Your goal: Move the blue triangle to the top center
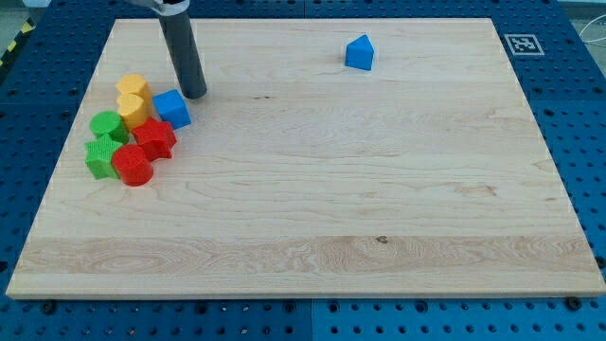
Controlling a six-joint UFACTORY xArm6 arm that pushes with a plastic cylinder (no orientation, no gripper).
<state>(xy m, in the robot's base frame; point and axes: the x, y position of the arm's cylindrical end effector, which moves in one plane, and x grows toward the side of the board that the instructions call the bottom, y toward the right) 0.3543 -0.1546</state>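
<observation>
The blue triangle [359, 53], a small block with a pointed top, lies near the view's top, a little right of centre on the wooden board [312, 208]. My tip [194, 94] rests on the board at the upper left, far to the left of the blue triangle. It stands just above and to the right of a blue cube [171, 109], very close to it; I cannot tell whether they touch.
A cluster sits at the left: two yellow blocks [132, 88] [136, 110], a green cylinder [106, 124], a ridged green block [98, 156], a red star-like block [154, 139] and a red cylinder [133, 166]. A printed marker [522, 44] sits at the top right corner.
</observation>
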